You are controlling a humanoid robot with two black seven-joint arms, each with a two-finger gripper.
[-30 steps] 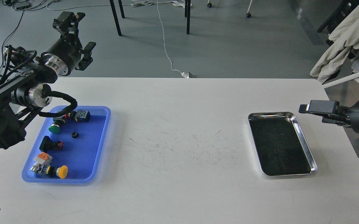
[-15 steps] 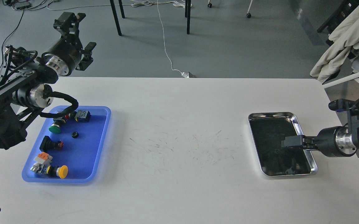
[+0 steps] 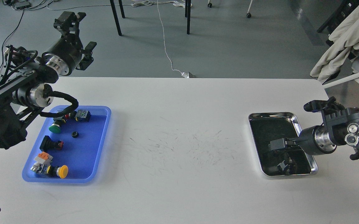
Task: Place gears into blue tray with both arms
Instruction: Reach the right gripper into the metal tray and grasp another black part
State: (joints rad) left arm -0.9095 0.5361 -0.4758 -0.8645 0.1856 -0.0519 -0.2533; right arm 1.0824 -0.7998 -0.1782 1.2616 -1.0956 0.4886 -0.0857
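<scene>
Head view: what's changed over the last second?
The right gripper swung down from beyond the far right corner of the steel tray to low over its dark interior, moving leftward; whether it holds anything cannot be told. The left gripper stayed raised behind the table. The blue tray, its gear and push-buttons are unchanged.

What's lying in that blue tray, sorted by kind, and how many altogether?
In the blue tray:
Push-button switches: 5, namely green-capped, dark one with blue and green, black and red, orange-topped, yellow-capped
Gears: 1
Total: 6
</scene>
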